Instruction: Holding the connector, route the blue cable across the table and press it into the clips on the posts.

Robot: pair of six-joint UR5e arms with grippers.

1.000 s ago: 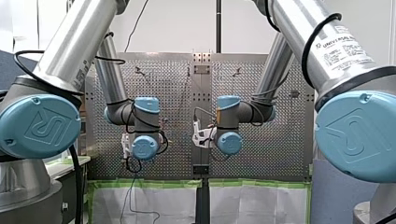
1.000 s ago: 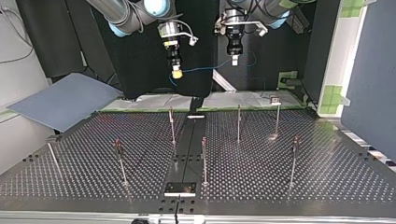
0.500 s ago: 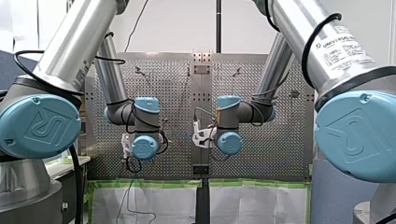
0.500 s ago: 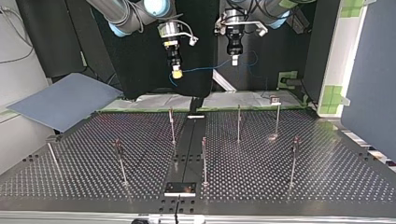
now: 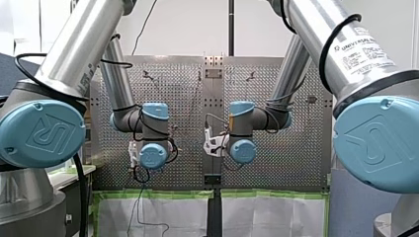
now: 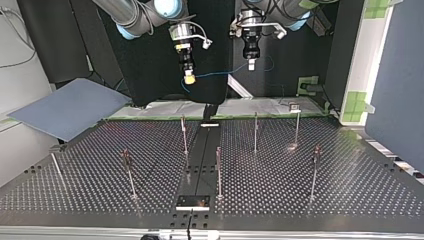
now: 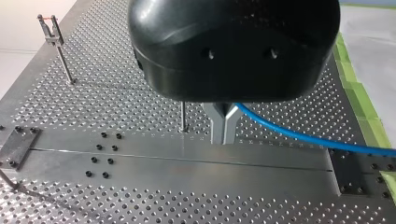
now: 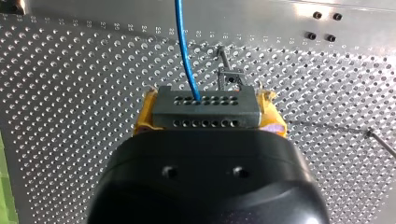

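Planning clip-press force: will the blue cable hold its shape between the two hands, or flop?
Likely floppy: in the top view the blue cable runs in a soft curve between my right hand and my left hand. Probably light too, as it looks thin beside the connector. Past my left hand it curls loosely, so slack may wander.

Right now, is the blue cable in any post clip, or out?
Out: the blue cable hangs between my right gripper and left gripper, clear of the posts.
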